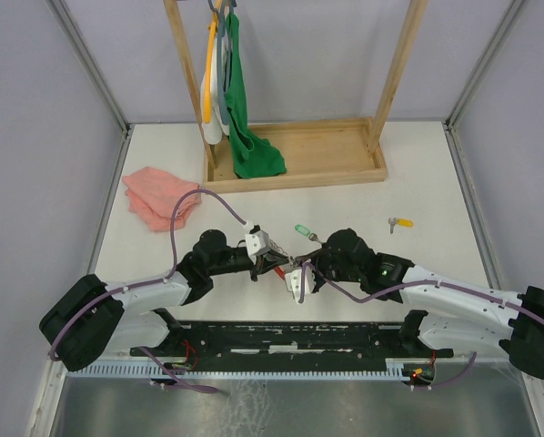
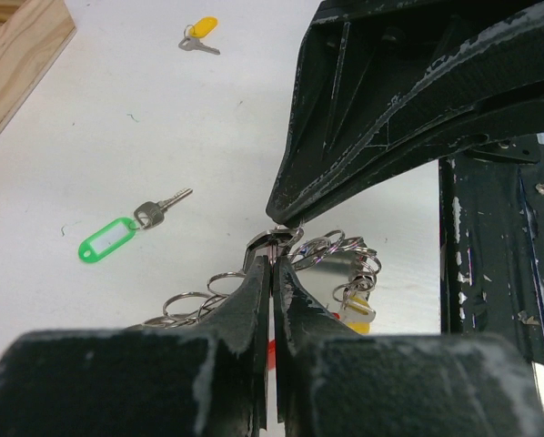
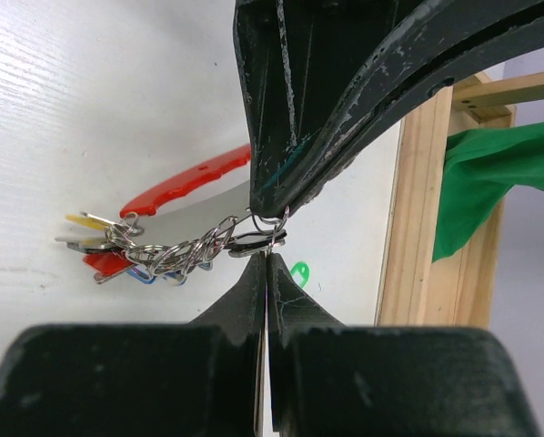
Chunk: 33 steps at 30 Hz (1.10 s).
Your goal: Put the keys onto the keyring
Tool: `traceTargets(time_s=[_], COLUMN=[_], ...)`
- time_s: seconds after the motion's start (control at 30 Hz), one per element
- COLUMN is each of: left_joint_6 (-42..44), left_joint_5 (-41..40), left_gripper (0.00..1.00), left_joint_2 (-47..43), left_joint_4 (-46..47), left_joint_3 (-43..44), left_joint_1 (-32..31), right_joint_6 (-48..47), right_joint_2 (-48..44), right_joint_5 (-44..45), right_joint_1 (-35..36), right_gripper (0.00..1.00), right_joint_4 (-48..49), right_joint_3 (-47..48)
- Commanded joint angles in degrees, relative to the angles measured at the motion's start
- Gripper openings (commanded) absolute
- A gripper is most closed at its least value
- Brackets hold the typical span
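1. The table (image 1: 436, 173) is carrying everything. The wooden rack (image 1: 327, 168) is standing at its far side, well apart from the work.
2. The left gripper (image 2: 272, 266) and the right gripper (image 3: 266, 266) are meeting tip to tip near the middle of the table. The left one is pinching shut on a small silver link of the keyring. The right one is also fully closed and touching that link, though I cannot tell whether it is truly gripping.
3. The keyring (image 3: 197, 180) is hanging between the two tips, its red part showing just beside them.
4. A bunch of keys (image 3: 117, 246) is dangling from its chain of small rings.
5. The green-tagged key (image 2: 108, 240) is lying loose just beyond the grippers, and the yellow-tagged key (image 2: 199, 30) is lying well to the right. Neither is on the ring yet.
6. Risk: both tips are crowding one thin link, so any opposing pull could be slipping it free and dropping the bunch. With neither gripper free, letting go to fetch a loose key could be losing the ring's hold.
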Motion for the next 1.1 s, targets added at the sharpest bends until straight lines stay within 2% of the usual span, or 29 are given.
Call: traceTargets(time_s=[0.0,0.3,0.47,0.73,0.83,1.07], left_joint_6=[-4.9,-10.4,-11.1,-7.3,-3.6,1.8], left_joint_5=[-2.1,-4.0,-3.5,-5.1,-5.5,-4.8], left_gripper=[0.03,0.03,0.03,0.03,0.03,0.03], left_joint_2=[-1.1,-0.9,0.1,-0.7,-1.0,-0.3], left_joint_4=[6.0,17.0,19.5,16.1,14.0,10.0], left_joint_3=[0.1,-2.3,-2.5,-3.5,-3.7,-3.1], left_joint_1=[1.0,1.0,0.8,0.9,0.9,0.8], right_joint_6=[2.4,3.2,3.5,7.5,11.7,31.5], right_joint_2=[0.6,3.8,5.8,5.4,2.7,-2.8], right_joint_5=[-1.9,-3.6,-4.5,-4.3,-3.2,2.5], right_joint_1=[-0.2,-0.3,-0.2,-0.3,-0.2,-0.3], right_gripper=[0.01,0.01,0.01,0.01,0.18,0.46], right_joint_4=[2.3,7.1,8.3,7.9,7.1,6.9], right_joint_3=[-1.5,-2.6,-1.9,-1.0,-2.0,-2.7])
